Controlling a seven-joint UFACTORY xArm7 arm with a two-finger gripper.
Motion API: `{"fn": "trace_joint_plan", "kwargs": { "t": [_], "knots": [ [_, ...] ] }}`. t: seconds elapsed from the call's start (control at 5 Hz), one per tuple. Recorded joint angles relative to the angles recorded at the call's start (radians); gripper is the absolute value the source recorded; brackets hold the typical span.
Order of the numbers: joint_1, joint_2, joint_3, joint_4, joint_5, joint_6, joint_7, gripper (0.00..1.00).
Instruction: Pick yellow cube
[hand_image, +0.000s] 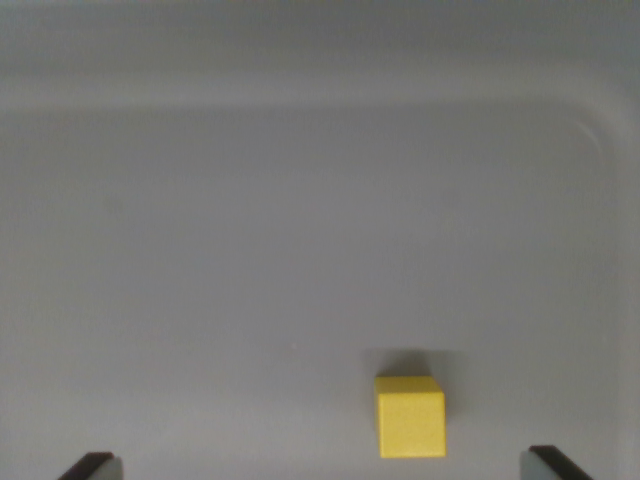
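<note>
Yellow cube (410, 416) sits low in the wrist view, right of centre, resting flat on a pale grey tray (300, 230) whose raised rim curves round at the upper right. Nothing else lies on that surface, and a soft shadow falls just behind the block.

Only the two dark fingertips (92, 464) of the gripper (322, 468) show, one at each bottom corner, so the jaws stand wide apart and hold nothing. The block lies between them but nearer the fingertip on the wrist view's right, and a little ahead of their line.

The step in hand looks like the approach before the grasp. To do it well, the arm would likely need to shift toward the wrist view's right until the block sits midway between the fingertips, and advance slightly so the pads meet the middle of its side faces rather than its near edge. Descending should come only after that centring, since an off-centre close could push the block sideways or tip it. The fingertips should stop just short of the tray floor before closing.

As for heading, the block sits nearly square to the view, its side faces roughly in line with the closing direction, so little or no wrist turn seems needed. Being a cube, it has no long axis to speak of; either pair of opposite sides would serve equally.
</note>
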Motion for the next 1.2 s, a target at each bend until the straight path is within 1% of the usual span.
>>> {"fn": "trace_joint_plan", "kwargs": {
  "t": [0.2, 0.4, 0.6, 0.8, 1.0, 1.2],
  "knots": [
    [0.0, 0.0, 0.0, 0.0, 0.0, 0.0, 0.0, 0.0],
    [-0.0023, 0.004, -0.003, -0.022, 0.0021, -0.026, -0.008, 0.0],
    [-0.0023, 0.004, -0.003, -0.022, 0.0021, -0.026, -0.008, 0.0],
    [-0.0051, 0.009, -0.006, -0.047, 0.0046, -0.055, -0.017, 0.0],
    [-0.0051, 0.009, -0.006, -0.047, 0.0046, -0.055, -0.017, 0.0],
    [-0.0081, 0.015, -0.009, -0.075, 0.0074, -0.089, -0.027, 0.0]
  ]
}}
